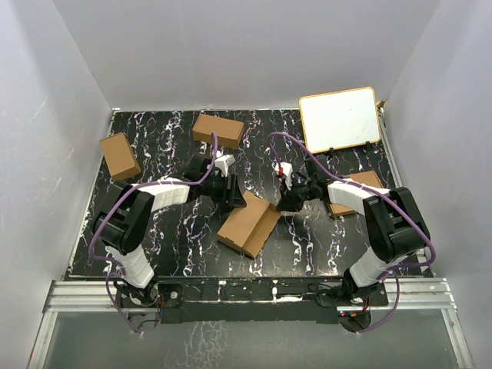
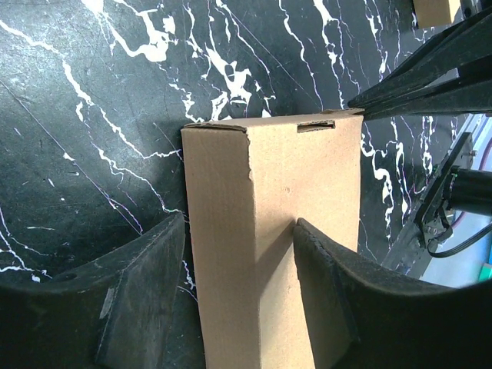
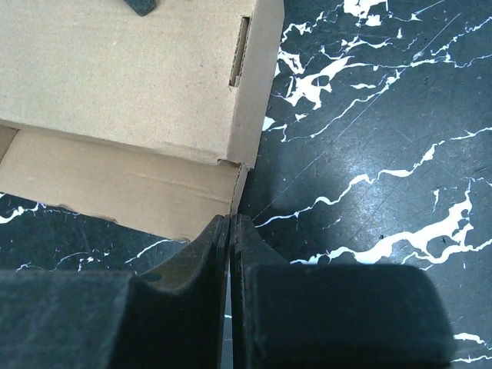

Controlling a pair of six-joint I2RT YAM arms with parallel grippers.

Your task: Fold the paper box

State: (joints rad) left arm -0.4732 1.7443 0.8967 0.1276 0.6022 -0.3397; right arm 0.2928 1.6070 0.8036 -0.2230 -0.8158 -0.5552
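On table [image 1: 192, 247], paper box [image 1: 247, 223] diagonal, left hand [image 2: 240, 224] wide astride it, right hand [image 3: 230, 221] closed.

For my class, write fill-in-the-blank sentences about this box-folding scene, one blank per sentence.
The paper box is made of brown ____.
The right fingers are pressed ____.
The left fingers, over the box, are ____, not shut.
The whiteboard stands at the table's far ____ corner.
Missing words: cardboard; together; open; right.
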